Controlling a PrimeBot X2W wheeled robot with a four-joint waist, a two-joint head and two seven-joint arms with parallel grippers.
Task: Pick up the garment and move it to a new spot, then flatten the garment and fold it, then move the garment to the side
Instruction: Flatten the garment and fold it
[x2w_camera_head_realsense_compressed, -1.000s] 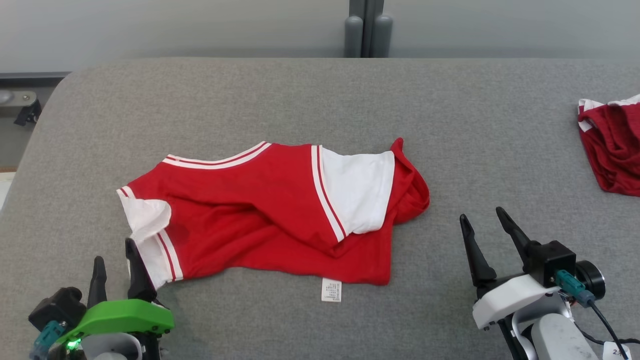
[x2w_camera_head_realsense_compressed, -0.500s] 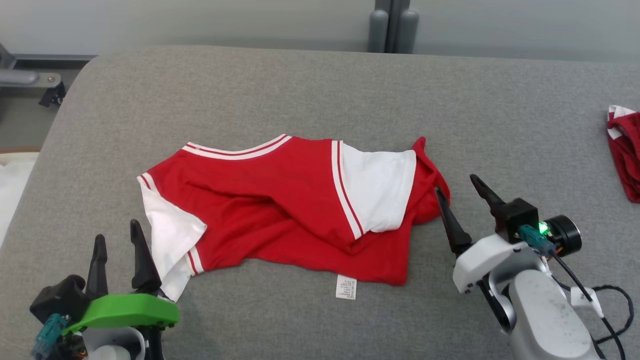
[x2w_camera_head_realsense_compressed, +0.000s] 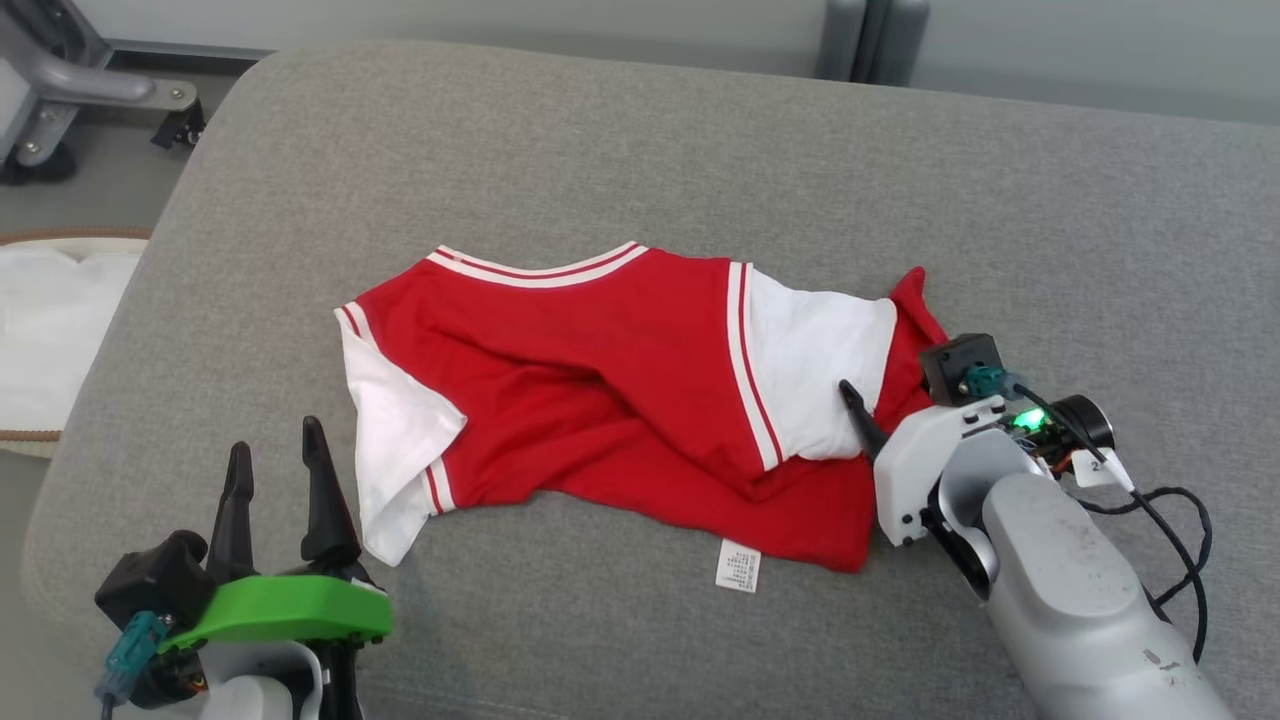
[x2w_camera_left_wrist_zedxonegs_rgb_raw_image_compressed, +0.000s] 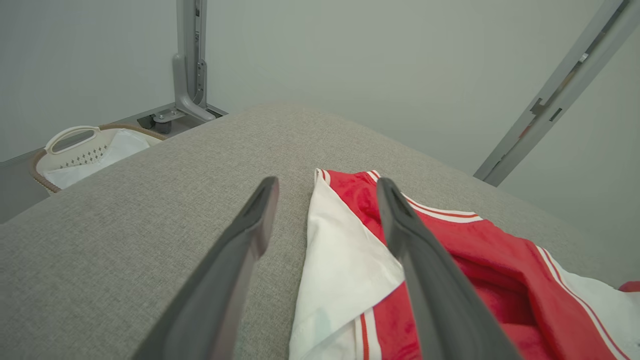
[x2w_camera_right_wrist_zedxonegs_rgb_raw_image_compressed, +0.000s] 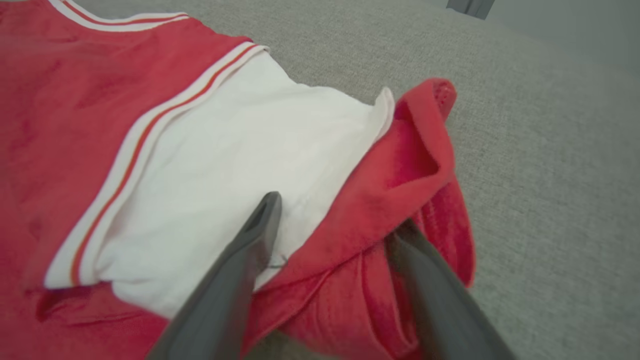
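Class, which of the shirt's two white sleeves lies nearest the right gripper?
The white sleeve beside the bunched red fold; the other sleeve lies by the left gripper.

The left gripper (x2w_camera_head_realsense_compressed: 276, 440) hovers low, its fingers (x2w_camera_head_realsense_compressed: 318, 480) spread wide and pointing forward. The right gripper (x2w_camera_right_wrist_zedxonegs_rgb_raw_image_compressed: 336, 212) reaches ahead on its outstretched arm (x2w_camera_head_realsense_compressed: 1060, 570), fingers equally parted.

A grey fabric-covered surface (x2w_camera_head_realsense_compressed: 600, 130) carries one crumpled red-and-white garment (x2w_camera_head_realsense_compressed: 600, 400) near its middle.
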